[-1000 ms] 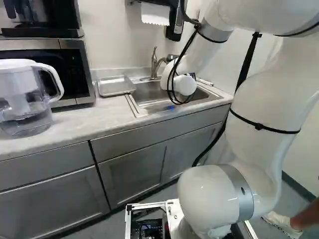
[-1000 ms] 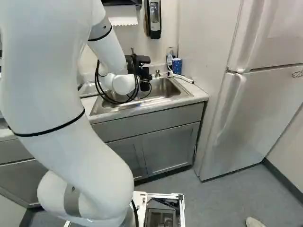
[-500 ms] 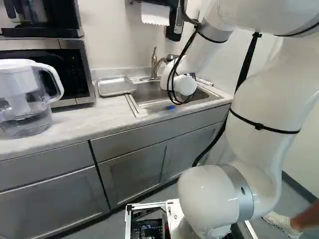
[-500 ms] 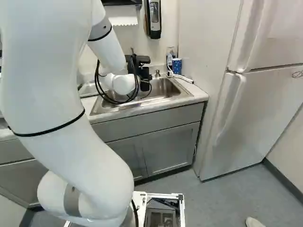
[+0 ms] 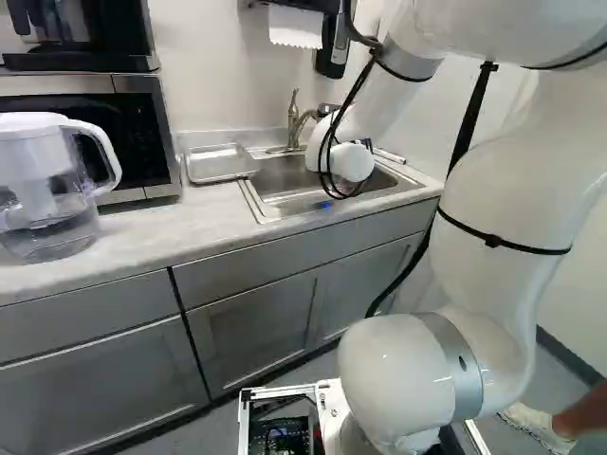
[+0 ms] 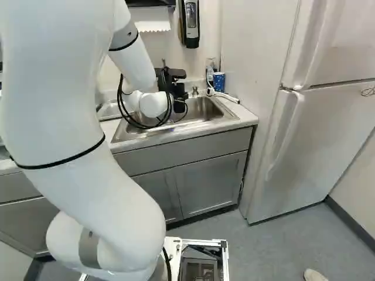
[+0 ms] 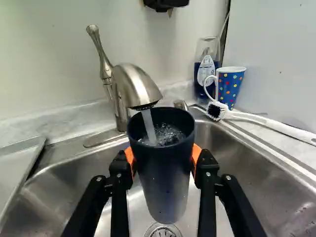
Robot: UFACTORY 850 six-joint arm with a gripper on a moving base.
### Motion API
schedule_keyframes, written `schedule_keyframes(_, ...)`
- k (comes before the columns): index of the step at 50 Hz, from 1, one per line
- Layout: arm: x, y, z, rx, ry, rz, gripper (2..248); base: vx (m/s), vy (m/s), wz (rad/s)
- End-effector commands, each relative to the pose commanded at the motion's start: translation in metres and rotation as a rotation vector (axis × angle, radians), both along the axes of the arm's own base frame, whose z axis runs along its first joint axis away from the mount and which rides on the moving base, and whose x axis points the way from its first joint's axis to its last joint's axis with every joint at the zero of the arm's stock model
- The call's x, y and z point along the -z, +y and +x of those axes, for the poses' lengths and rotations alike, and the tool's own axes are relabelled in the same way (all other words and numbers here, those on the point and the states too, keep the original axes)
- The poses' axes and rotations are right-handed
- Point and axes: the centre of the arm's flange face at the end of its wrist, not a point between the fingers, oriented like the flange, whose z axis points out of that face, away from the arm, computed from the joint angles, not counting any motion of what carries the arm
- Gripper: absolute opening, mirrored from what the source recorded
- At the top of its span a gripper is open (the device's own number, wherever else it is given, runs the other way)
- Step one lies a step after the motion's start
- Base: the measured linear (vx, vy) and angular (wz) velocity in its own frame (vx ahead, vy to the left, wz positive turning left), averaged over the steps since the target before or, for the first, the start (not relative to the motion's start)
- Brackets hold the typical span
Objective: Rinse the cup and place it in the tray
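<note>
Two orange pads (image 7: 196, 155) of the pincer (image 6: 177, 88) are clamping the dark blue cup (image 7: 165, 173) from opposite sides. The cup is standing roughly upright between them, its mouth facing up beneath the spout of the faucet (image 7: 136, 89). A stream of water (image 7: 149, 127) is running from the spout into the cup, and the water inside is showing bubbles. Below the cup, the metal sink (image 7: 247, 173) is presenting its round drain (image 7: 162, 232). The white arm (image 5: 493, 213) is reaching over the sink, with black cables (image 6: 122, 102) looping around its wrist end. Beside the sink, on the side toward the microwave (image 5: 142, 142), the shallow metal tray (image 5: 218, 163) is lying on the table (image 5: 142, 227). On the opposite side of the faucet, a white-handled brush (image 7: 276, 124) is lying near the sink rim, its bristled head resting in front of a blue dotted cup (image 7: 232, 89); a clear bottle holding blue liquid (image 7: 199, 74) is standing just beside that dotted cup. Farther out, a water pitcher (image 5: 38, 180) is standing on the table at the left of the left base view, in front of the microwave. Paper towel (image 5: 296, 27) is hanging on the wall above the sink area, and a refrigerator (image 6: 322, 129) is occupying the right of the right base view.
</note>
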Motion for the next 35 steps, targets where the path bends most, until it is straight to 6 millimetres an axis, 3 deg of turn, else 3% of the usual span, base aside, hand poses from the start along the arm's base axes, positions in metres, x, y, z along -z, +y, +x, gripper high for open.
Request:
schedule_keyframes(21, 0.000, 0.001, 0.000, -0.003, 0.000, 0.000, 125, 0.000, 0.000, 0.000)
schedule_keyframes(35, 0.000, 0.017, -0.001, -0.033, 0.000, 0.000, 125, 0.000, 0.000, 0.000)
